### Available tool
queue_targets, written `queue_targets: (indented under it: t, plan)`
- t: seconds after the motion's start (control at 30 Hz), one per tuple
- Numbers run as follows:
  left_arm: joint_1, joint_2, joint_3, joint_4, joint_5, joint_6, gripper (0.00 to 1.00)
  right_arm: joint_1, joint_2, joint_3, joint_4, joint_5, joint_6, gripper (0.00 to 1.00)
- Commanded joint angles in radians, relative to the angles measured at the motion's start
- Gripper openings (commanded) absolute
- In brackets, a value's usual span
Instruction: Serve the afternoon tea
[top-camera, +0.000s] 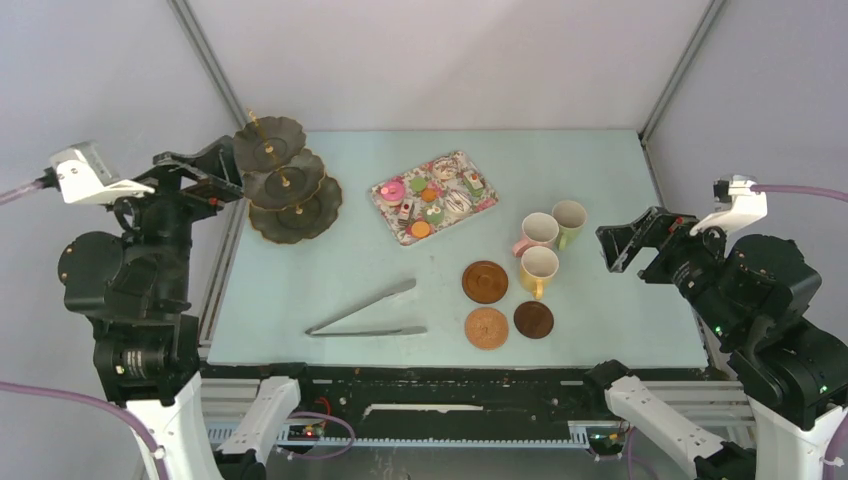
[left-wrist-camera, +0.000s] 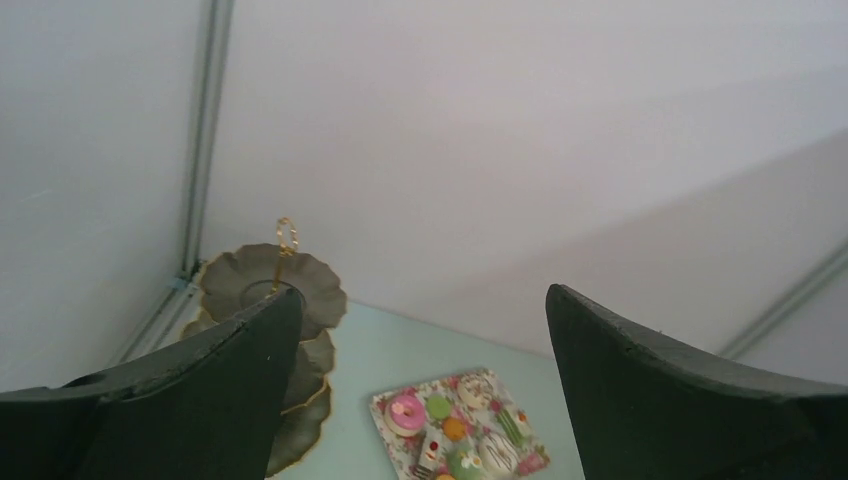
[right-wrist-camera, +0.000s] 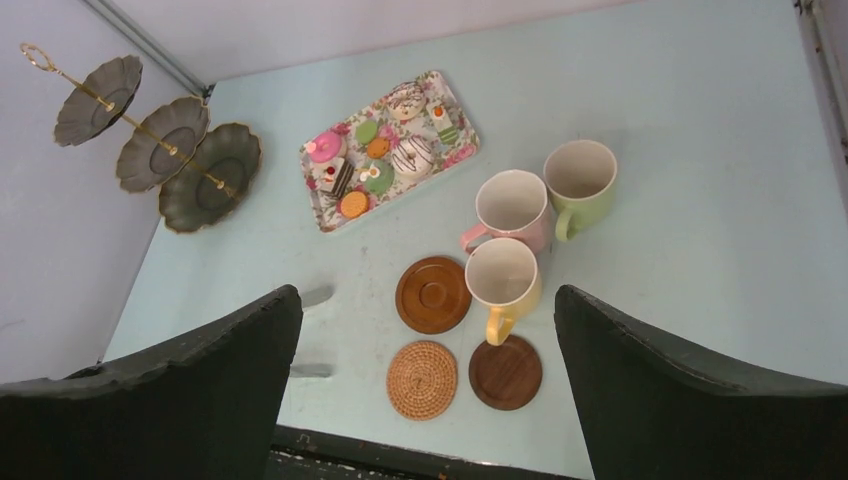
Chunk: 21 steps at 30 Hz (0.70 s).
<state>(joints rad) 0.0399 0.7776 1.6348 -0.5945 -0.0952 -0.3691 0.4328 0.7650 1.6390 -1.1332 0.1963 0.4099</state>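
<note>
The dark scalloped three-tier stand (top-camera: 287, 180) stands at the table's far left, also in the left wrist view (left-wrist-camera: 262, 285) and right wrist view (right-wrist-camera: 150, 150). Toy cakes and macarons (top-camera: 430, 195) lie on the flowered tray (top-camera: 487, 203). Pink (top-camera: 537, 232), green (top-camera: 570, 220) and yellow (top-camera: 538, 268) mugs stand right of centre. Three brown coasters (top-camera: 486, 282) (top-camera: 487, 328) (top-camera: 533, 319) lie in front of them, bare. My left gripper (top-camera: 235, 170) is open and empty, raised beside the stand. My right gripper (top-camera: 618, 245) is open and empty, raised right of the mugs.
Long metal tongs (top-camera: 365, 315) lie on the table's near left-centre. Grey walls and frame posts enclose the table. The table's front edge runs just below the coasters in the right wrist view (right-wrist-camera: 420, 450).
</note>
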Motion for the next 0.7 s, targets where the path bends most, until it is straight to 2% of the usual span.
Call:
queue_targets:
  t: [0.0, 0.2, 0.37, 0.5, 0.67]
  plan:
    - [-0.005, 0.045, -0.007, -0.006, 0.186, -0.026, 0.98, -0.005, 0.019, 0.016, -0.019, -0.029, 0.021, 1.0]
    - [-0.191, 0.114, -0.041, -0.081, 0.232, 0.057, 0.98, -0.007, -0.006, -0.039, 0.032, -0.096, -0.018, 1.0]
    - [-0.395, 0.165, -0.128, -0.149, 0.175, 0.19, 0.98, -0.007, -0.051, -0.107, 0.107, -0.178, -0.031, 1.0]
    - [-0.548, 0.254, -0.188, -0.273, 0.112, 0.35, 0.98, -0.007, -0.061, -0.133, 0.129, -0.222, -0.021, 1.0]
    - [-0.632, 0.372, -0.297, -0.392, 0.071, 0.48, 0.98, -0.007, -0.058, -0.131, 0.121, -0.229, -0.01, 1.0]
